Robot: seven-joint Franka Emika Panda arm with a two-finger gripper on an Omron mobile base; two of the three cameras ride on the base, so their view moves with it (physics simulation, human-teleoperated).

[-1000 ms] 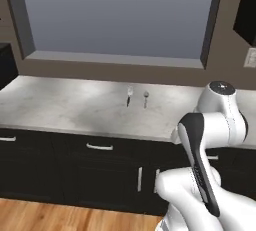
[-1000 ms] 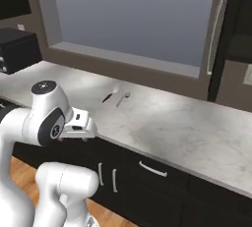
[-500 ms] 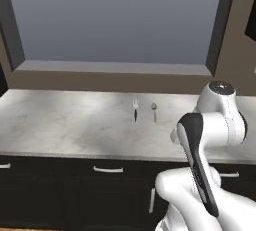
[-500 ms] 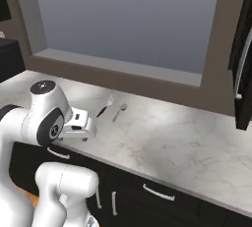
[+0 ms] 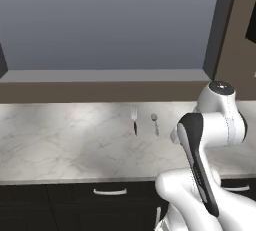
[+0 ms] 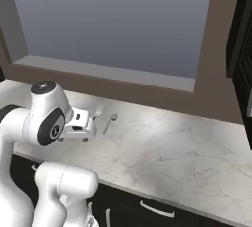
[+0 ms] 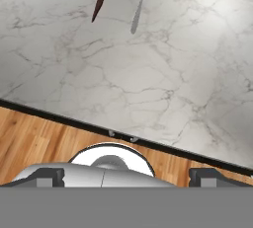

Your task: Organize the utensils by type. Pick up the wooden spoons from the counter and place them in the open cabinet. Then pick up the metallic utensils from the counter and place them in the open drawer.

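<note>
the fork (image 5: 134, 121) and silver spoon (image 5: 155, 123) lay side by side, apart, on the counter (image 5: 60, 145) near the window. the gripper (image 7: 126, 176) hung wide and empty over the counter's front edge. both looked light, stiff, thin and slippery, so mid-handle seemed the best hold.

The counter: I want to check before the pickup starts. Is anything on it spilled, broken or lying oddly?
Nothing stands out. The small fork and the silver spoon lie flat side by side, apart, on the white marble counter, with no spill or damage visible. The gripper is open, back near the counter's front edge.
</note>
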